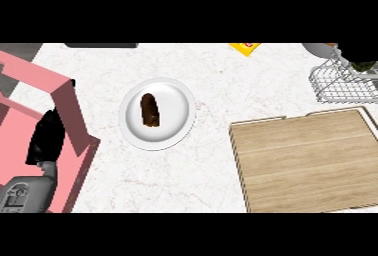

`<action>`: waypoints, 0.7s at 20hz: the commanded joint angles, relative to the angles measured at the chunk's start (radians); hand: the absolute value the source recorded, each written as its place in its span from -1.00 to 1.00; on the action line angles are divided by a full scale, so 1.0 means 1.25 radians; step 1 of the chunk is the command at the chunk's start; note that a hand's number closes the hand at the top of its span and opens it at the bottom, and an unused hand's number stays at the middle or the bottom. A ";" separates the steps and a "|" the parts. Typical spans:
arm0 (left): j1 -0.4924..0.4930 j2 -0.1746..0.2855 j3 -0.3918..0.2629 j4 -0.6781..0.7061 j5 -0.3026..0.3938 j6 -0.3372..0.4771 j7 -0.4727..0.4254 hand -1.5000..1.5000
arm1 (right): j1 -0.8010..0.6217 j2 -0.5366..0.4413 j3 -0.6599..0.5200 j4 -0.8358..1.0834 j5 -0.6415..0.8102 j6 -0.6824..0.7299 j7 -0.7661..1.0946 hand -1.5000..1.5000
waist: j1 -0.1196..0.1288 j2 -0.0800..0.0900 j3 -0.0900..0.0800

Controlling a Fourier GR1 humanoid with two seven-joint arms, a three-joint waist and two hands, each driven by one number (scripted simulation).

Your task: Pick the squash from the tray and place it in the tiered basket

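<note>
The wooden tray point(310, 160) lies at the right with nothing on it. The wire tiered basket point(336, 82) stands at the top right corner. Above it a dark shape point(359, 56) with a grey part point(320, 49) reaches in from the corner. This looks like my right hand over the basket, but most of it is cut off. No squash shows plainly; a dark greenish patch point(363, 65) sits at the basket's top edge. My left hand point(44, 135) rests open at the left, fingers pointing up, holding nothing.
A white plate point(177, 95) with a brown oblong food item point(150, 110) sits left of centre. A pink structure point(66, 115) fills the left edge under my left hand. A yellow item point(246, 46) and a dark object point(100, 45) lie at the far edge.
</note>
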State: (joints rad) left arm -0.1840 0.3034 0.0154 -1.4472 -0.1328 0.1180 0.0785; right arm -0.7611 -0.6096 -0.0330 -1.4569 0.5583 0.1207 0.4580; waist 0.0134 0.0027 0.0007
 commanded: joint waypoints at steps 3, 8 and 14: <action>0.008 -0.010 0.007 0.025 0.000 -0.006 -0.024 0.00 | -0.020 -0.060 0.025 0.138 0.134 -0.046 -0.087 1.00 | 0.000 0.001 -0.001; 0.050 -0.003 0.013 -0.029 0.011 -0.020 -0.024 0.00 | -0.021 -0.105 0.025 0.290 0.244 -0.149 -0.161 1.00 | 0.008 0.002 0.000; -0.007 -0.028 -0.004 0.003 -0.031 0.002 0.000 0.00 | -0.130 -0.127 -0.022 0.562 0.246 -0.185 -0.343 1.00 | 0.008 0.004 0.000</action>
State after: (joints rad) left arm -0.1733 0.2797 0.0185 -1.4510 -0.1518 0.1153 0.0603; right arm -0.8784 -0.7687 -0.0432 -0.9194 0.8392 -0.0563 0.1400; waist 0.0241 0.0073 0.0013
